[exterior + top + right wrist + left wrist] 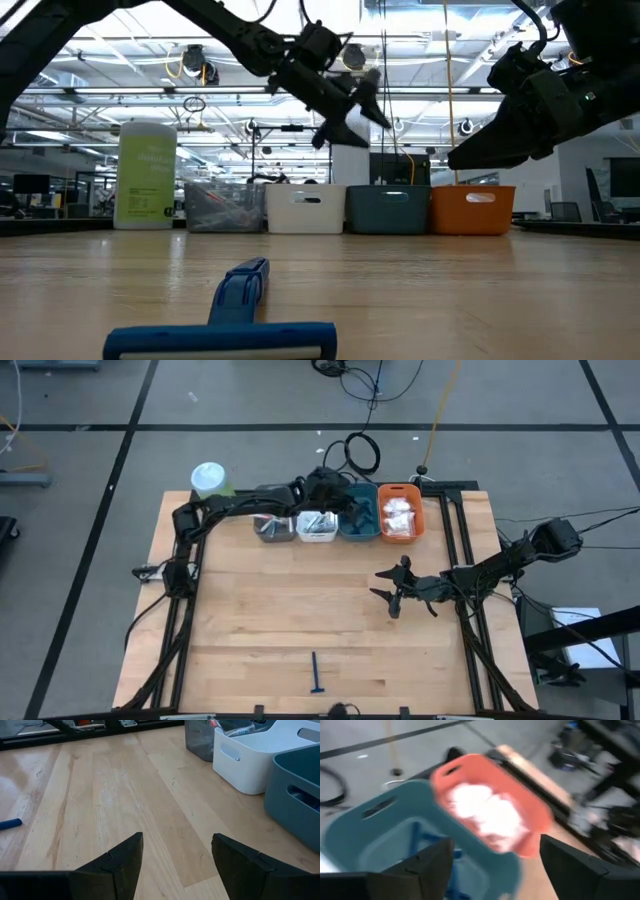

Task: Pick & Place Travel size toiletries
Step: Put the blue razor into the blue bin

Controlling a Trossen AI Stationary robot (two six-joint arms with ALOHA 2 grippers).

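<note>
Overhead, open empty left claw point(492, 865) above teal bin point(375, 827); white pouches point(487, 817) in orange bin point(470, 767).

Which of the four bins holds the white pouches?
The orange bin, at the right end of the row, next to the teal bin. The left gripper hangs open over these two; white pouches fill the orange one.
</note>
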